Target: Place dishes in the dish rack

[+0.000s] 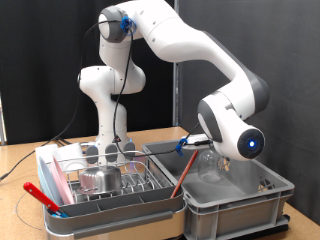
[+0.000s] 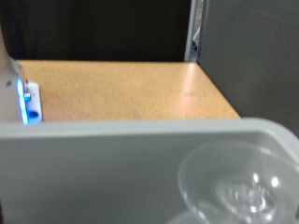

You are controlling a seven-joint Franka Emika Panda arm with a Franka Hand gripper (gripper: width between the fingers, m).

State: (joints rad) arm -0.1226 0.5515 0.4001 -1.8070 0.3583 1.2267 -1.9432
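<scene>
Gripper [image 1: 213, 165] is sitting low on the right side of the exterior view, dipping into the grey bin [image 1: 240, 200], and I honestly can't tell how wide its fingers are standing or whether they've got anything, since the wrist housing is blocking them. No brand or writing I can read anywhere; only a blue light is glowing on the arm.

The clear glass [image 2: 245, 187] is lying in that bin, filling the lower right of the wrist view, cut off by the frame edge and blurry. I'm also seeing the thin red utensil [image 1: 181, 172] leaning steeply, its long axis running from the dish rack [image 1: 110, 185] up toward the gripper. In the rack at lower left, the pink plate [image 1: 55, 178] is standing on edge and the steel cup [image 1: 99, 178] is sitting near the middle.
</scene>
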